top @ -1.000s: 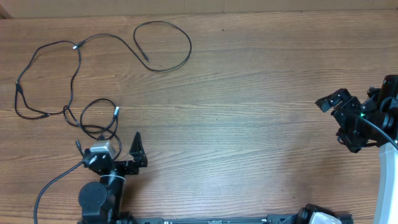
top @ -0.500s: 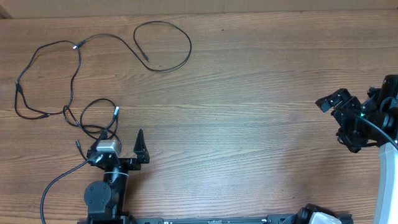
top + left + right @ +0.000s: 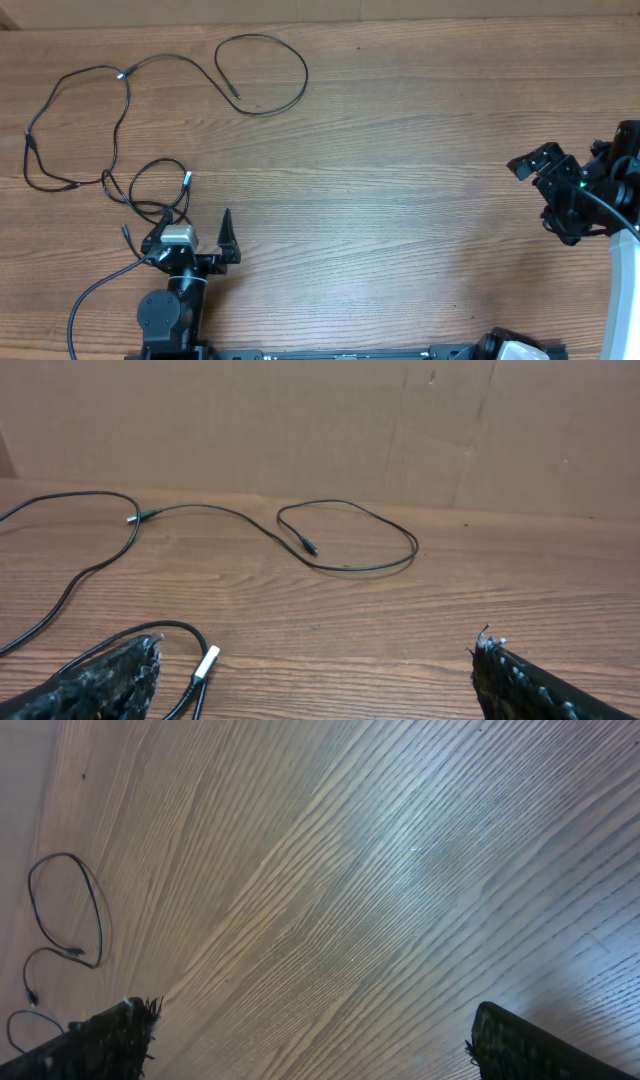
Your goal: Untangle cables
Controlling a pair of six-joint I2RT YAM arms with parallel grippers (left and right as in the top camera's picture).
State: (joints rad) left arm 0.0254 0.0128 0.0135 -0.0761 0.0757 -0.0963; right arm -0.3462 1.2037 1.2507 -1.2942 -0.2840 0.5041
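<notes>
Well, the thin black flexible cords (image 3: 122,72) all lie on the left part of the brown wood-grain table (image 3: 400,200), none of them in either tool. From overhead, one long strand wanders from the far-left edge up to a small silvery joint. It then sweeps rightward into a wide open loop (image 3: 306,72) that curls back to a dark plug end (image 3: 235,95) inside it. Nearer the robot, a smaller coil (image 3: 135,180) crosses over itself, and a silver-tipped plug (image 3: 188,178) pokes out of its right side.

The left gripper (image 3: 195,215) is at the near edge, just behind that coil, its two black fingers spread wide with nothing between them. From overhead, its outer finger lines up with the coil's near strand; I cannot tell whether they touch. The left wrist camera (image 3: 318,645) shows the silver-tipped plug (image 3: 207,662) lying just inside the left finger. The big loop (image 3: 350,567) is farther off, before a tan cardboard wall (image 3: 300,420).

The right gripper (image 3: 530,197) hovers well apart at the table's right side, jaws gaping and empty. Its wrist view (image 3: 312,1010) shows bare wood between the fingers, with the cords (image 3: 100,930) only at the left border.
</notes>
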